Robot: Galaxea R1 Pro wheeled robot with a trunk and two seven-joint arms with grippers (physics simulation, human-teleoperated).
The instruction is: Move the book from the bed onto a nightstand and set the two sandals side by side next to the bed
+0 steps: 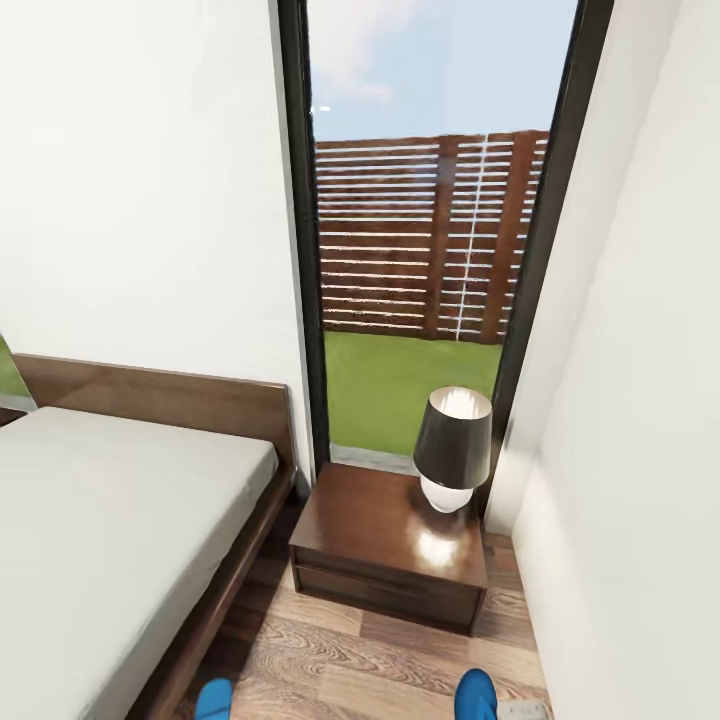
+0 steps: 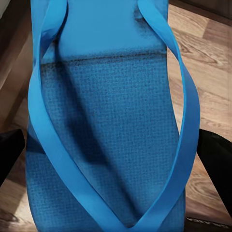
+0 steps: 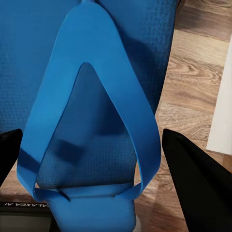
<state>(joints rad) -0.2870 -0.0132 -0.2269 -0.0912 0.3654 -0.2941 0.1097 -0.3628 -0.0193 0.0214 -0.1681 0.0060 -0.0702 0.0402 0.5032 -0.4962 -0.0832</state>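
Only the ends of both sandals poking up at the near edge of the head view, left one's heel and right one's toe, rest chopped off. Bed [image 1: 110,540] cropped left and near. Something green [image 1: 10,378] at the far left edge, can't tell what. White scrap [image 1: 523,711] near right corner, unreadable. Fingertips [image 3: 193,179] barely in at the wrist view's edges, grip impossible to judge.

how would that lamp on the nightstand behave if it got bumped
The lamp likely tips easily: its wide dark shade sits above a smaller rounded white base. The nightstand top looks glossy, so it might also slide. It stands near the back corner.
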